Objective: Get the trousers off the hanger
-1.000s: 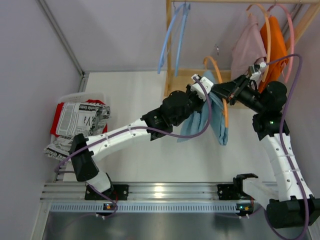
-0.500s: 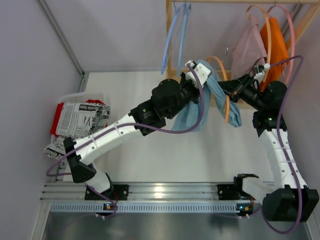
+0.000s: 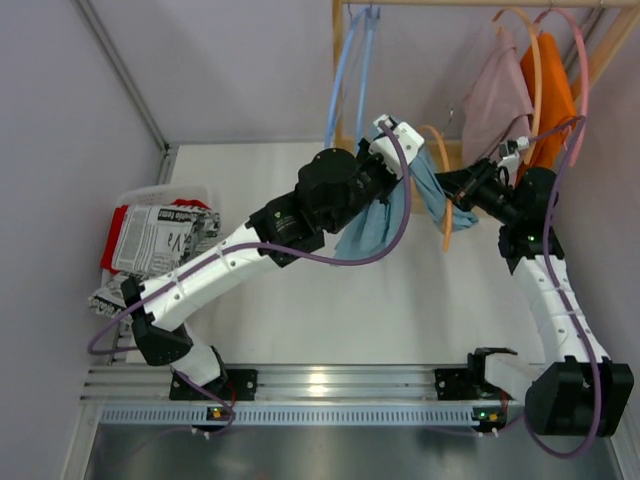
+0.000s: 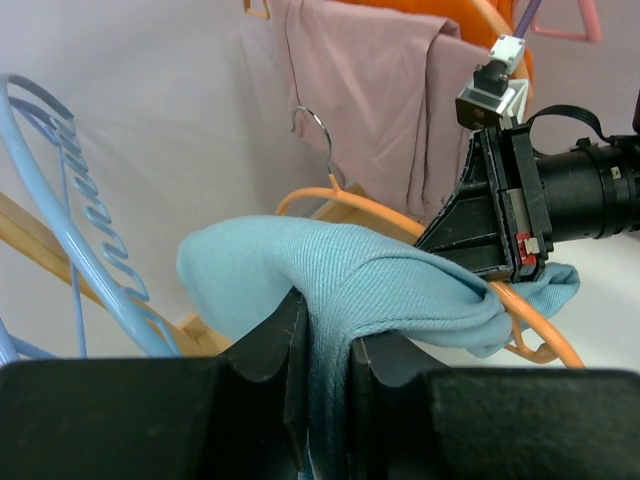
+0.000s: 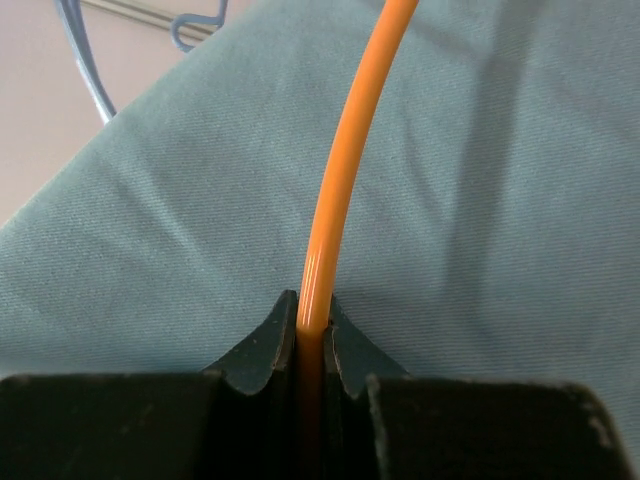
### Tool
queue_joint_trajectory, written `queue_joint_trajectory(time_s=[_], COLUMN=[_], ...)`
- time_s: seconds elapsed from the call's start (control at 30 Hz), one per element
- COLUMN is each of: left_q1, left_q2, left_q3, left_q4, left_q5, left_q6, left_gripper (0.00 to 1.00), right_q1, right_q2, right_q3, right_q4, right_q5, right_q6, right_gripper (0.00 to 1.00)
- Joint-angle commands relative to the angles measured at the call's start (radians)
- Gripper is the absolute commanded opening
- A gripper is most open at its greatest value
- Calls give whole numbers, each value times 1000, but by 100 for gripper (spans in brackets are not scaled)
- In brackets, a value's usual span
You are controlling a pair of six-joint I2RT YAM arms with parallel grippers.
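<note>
Left pincer (image 4: pixel 318 325): we log it clenched on a fold of the light blue trousers (image 4: pixel 380 285), which drape over the orange hanger (image 5: pixel 347 150) above the counter (image 3: pixel 300 300). Right pincer (image 5: pixel 312 325): clamped on that hanger's wire. Dusty mauve trousers (image 3: pixel 497 95) and orange trousers (image 3: pixel 555 90): we see both hanging at the wooden rack (image 3: pixel 337 30). Printed trousers (image 3: pixel 160 240) over red trousers (image 3: pixel 112 245): heaped at the counter's left edge
</note>
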Motion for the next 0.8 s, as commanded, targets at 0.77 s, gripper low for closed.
queue_joint_trajectory(time_s=[0.77], left_q1=[1], left_q2=[-183], left_q3=[293], left_q4=[521], left_q5=[-53], left_q6=[204], left_gripper=[0], right_q1=[-109], right_q2=[20], right_q3=[-266], right_q4=[74], right_q5=[-184], right_q6=[-209], right_gripper=[0])
